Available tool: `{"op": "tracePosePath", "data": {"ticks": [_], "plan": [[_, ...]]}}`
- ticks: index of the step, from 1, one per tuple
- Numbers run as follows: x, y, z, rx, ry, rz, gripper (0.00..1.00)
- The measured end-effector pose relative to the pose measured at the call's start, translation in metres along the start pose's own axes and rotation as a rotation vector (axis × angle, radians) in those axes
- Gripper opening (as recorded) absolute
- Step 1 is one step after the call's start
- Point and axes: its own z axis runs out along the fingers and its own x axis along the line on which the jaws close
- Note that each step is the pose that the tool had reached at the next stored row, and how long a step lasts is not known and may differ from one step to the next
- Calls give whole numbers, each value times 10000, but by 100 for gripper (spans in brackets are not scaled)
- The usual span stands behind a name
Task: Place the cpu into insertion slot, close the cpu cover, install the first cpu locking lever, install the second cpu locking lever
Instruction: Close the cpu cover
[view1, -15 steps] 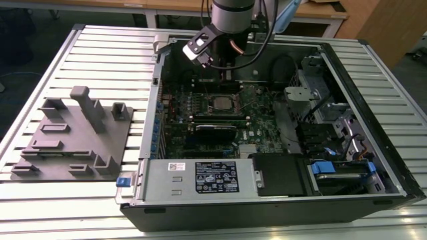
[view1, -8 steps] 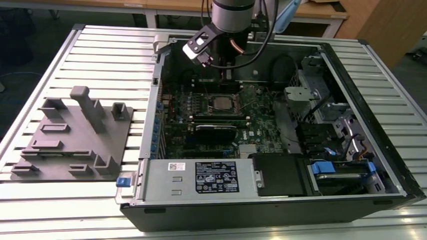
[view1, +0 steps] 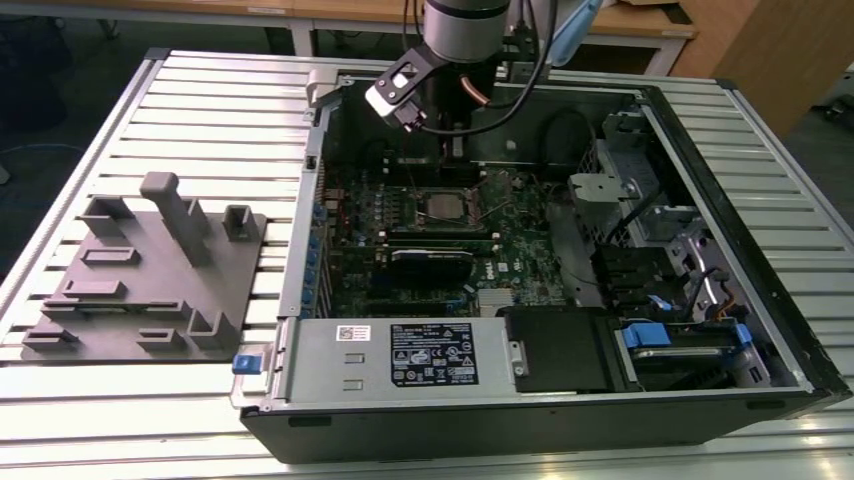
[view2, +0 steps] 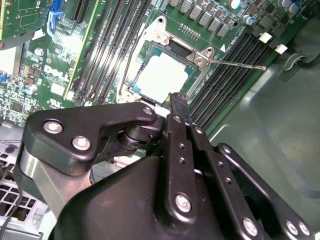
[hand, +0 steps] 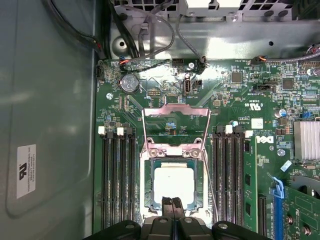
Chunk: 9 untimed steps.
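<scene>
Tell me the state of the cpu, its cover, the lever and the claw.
cpu, seated in the insertion slot, metal top up.
cpu cover, raised open, not over the cpu.
locking lever, swung out, unlatched.
claw, shut, tip above the cpu.

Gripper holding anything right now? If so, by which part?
Nothing held. The gripper is shut empty, tips above the edge of the cpu; the cpu sits in its slot.
</scene>
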Motion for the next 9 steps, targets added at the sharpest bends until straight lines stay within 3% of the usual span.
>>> {"op": "tracePosePath", "data": {"ticks": [9], "plan": [[1, 1, -32, 0, -1, 0, 11]]}}
